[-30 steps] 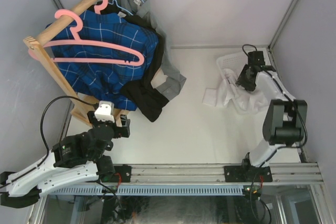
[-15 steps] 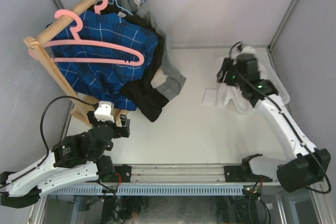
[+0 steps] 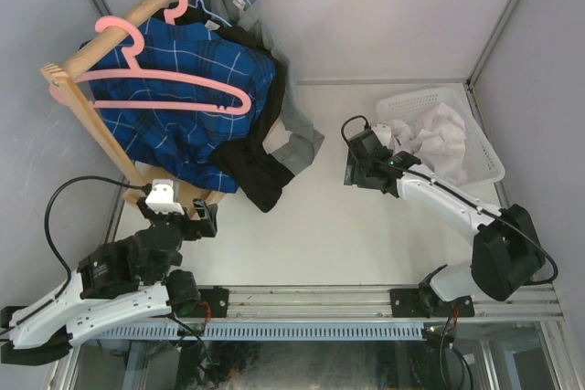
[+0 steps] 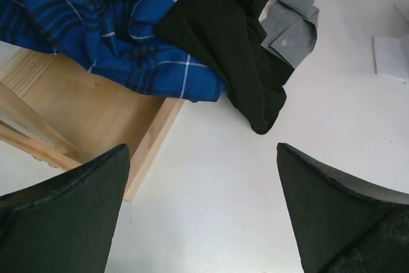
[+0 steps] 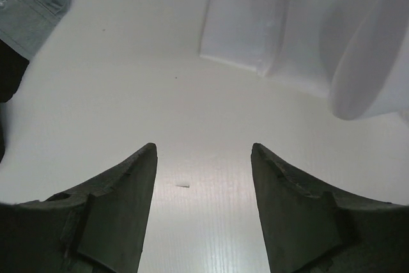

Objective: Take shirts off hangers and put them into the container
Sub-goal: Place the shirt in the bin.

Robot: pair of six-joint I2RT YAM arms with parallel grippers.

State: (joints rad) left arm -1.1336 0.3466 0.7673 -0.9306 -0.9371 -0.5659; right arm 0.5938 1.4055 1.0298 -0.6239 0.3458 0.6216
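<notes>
Only top view shows container (image 3: pixel 413 100), right of frame, holding white shirt (image 3: pixel 437 130); 3 shirts (image 3: pixel 183 89) on rack (image 3: pixel 87 121), upper left; left gripper (image 4: pixel 201 148) wide, empty; right gripper (image 5: pixel 203 146) parted, empty.

The left black two-finger gripper (image 4: pixel 202 149) is held high, close to its base, with its jaws spread wide and holding nothing. The right black two-finger gripper (image 5: pixel 203 147) points down at the end of its outstretched white arm (image 3: pixel 439 198), with its jaws parted and empty.
</notes>
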